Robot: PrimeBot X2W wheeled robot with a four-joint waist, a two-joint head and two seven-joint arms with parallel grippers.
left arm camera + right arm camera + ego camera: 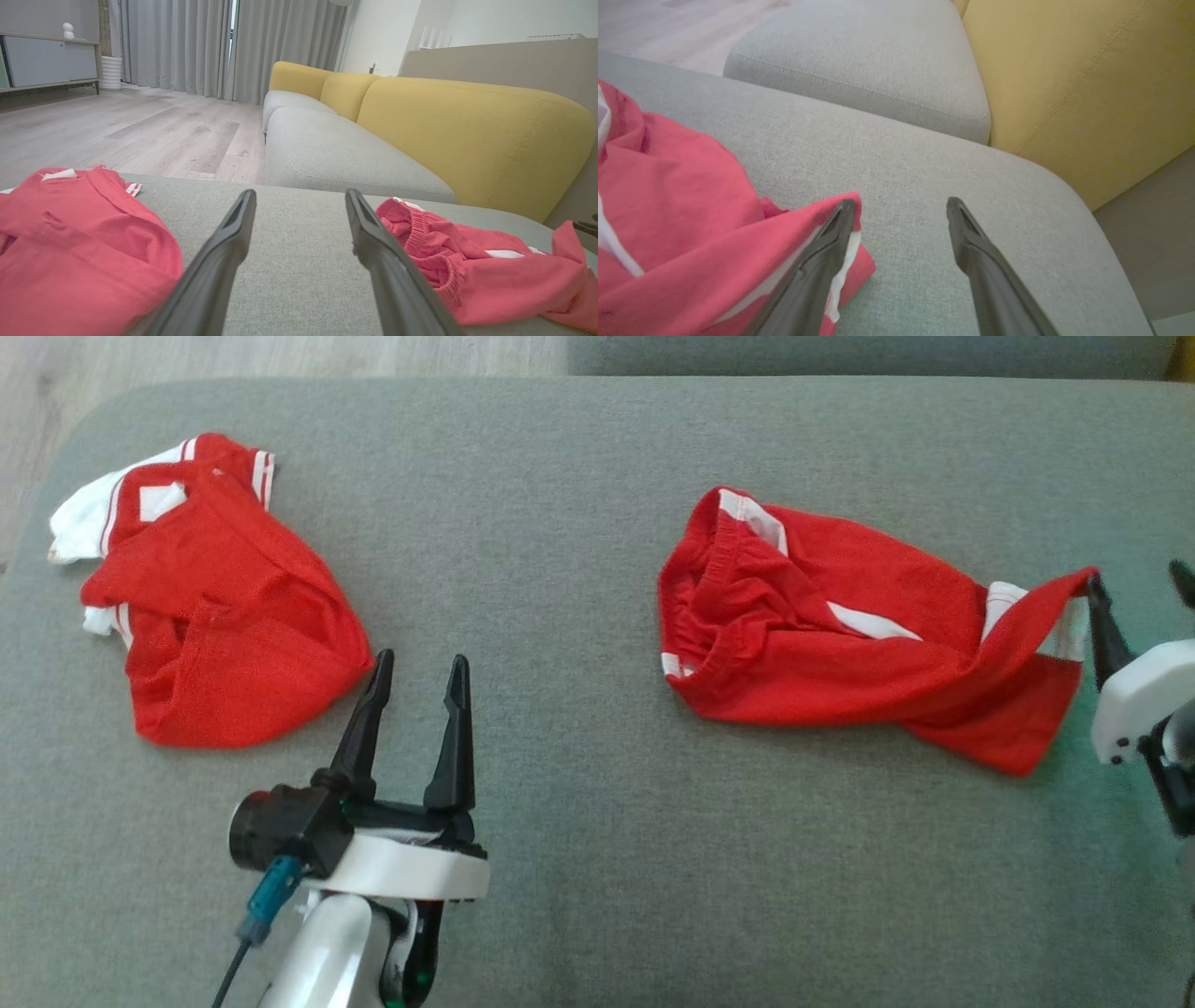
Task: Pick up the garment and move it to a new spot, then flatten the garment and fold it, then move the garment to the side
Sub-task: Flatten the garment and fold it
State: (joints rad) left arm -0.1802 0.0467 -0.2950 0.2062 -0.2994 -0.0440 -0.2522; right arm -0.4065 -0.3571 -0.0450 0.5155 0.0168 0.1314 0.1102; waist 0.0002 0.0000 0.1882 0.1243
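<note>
Red fabric shorts with white stripes and a gathered elastic waistband [840, 635] lie crumpled on the right half of the grey woven upholstered seat [560, 523]. The waistband faces the centre and one leg stretches toward the right edge of the head view. The tip of that leg, a red corner with a white band, rests against one finger [812, 266] of the right gripper [1137, 577]. The fingers of this gripper are spread apart with nothing clamped between them. In the right wrist view the cloth corner drapes over that one finger only, and the other finger stands clear above bare grey upholstery.

The left gripper [420, 663] has its fingers spread wide and empty, low over the seat between the two garments. One fingertip is just beside the lower right edge of a second crumpled red garment with white trim [224, 644]. That garment lies on the left half of the seat, well apart from the shorts.

Left wrist view — beyond the seat are a second grey seat cushion [327, 149] and a yellow padded sofa back [467, 130], with pale wood flooring [140, 130] and grey curtains [187, 46] behind
</note>
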